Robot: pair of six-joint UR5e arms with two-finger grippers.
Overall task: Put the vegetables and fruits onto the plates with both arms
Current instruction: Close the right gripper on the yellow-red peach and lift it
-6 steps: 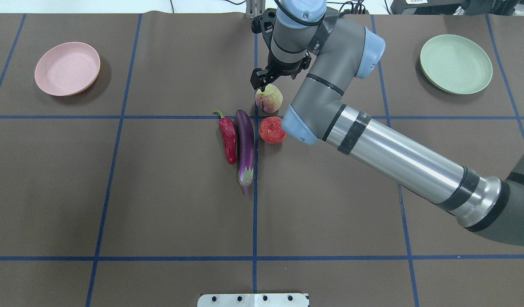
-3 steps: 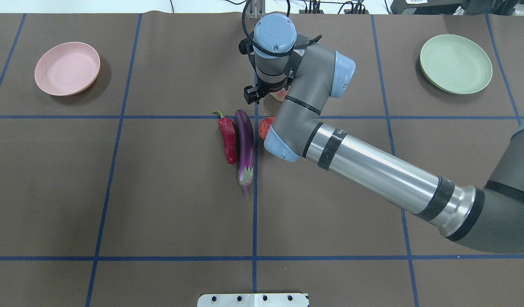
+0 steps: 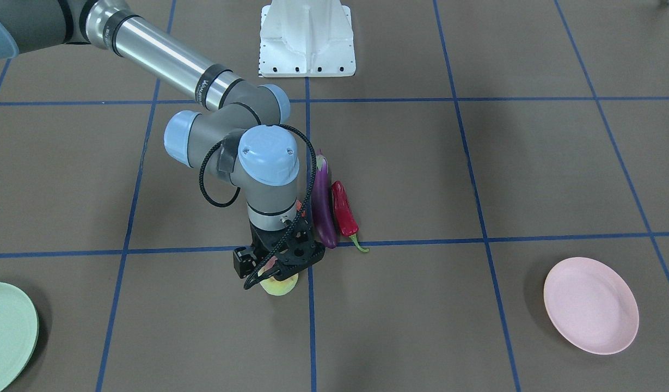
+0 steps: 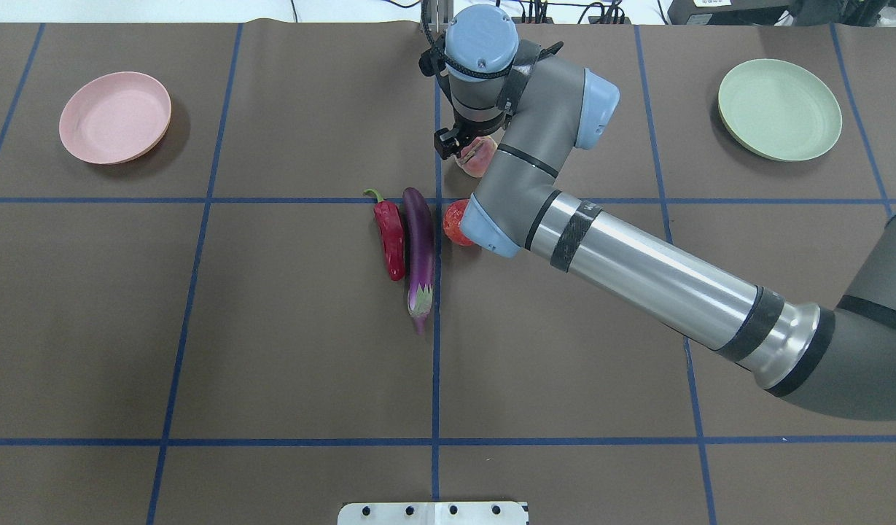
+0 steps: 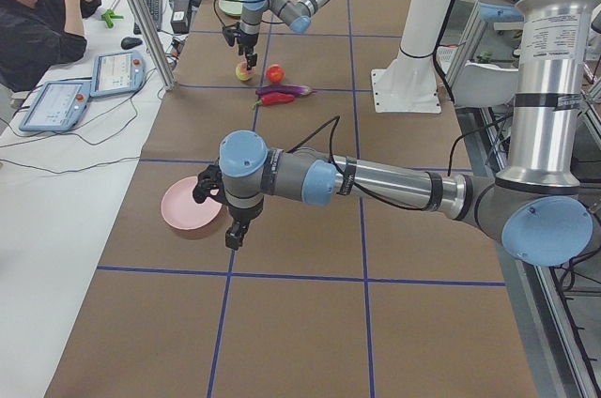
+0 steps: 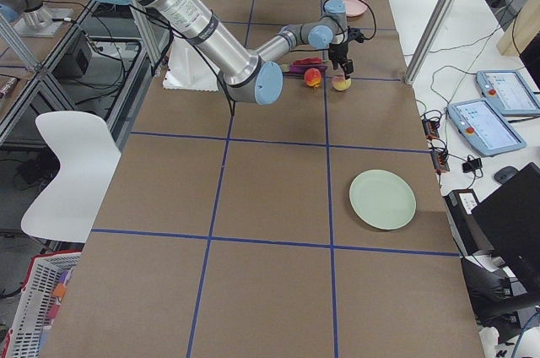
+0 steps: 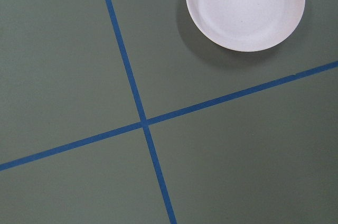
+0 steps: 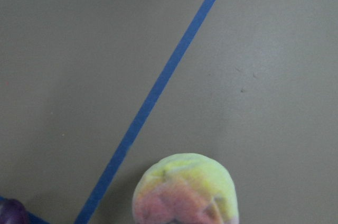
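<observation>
1. the right gripper is down on the top of the peach, just past the dark tip of the eggplant; i cannot tell if its fingers press the peach.
2. the chili lies along the eggplant's left side, touching it or almost.
3. the pomegranate sits just right of the eggplant.
4. the pink plate is far left of the eggplant, the green plate far right.
5. the left gripper hangs well left of the eggplant; it is open.

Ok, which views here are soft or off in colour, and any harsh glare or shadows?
Right wrist view: the peach is blurred, at the bottom edge. Left wrist view: sharp, but with a green cast, so the pink plate reads near white. Overhead view: crisp, soft shadow to that plate's right, mild sheen on the silver tube of the right arm.
</observation>
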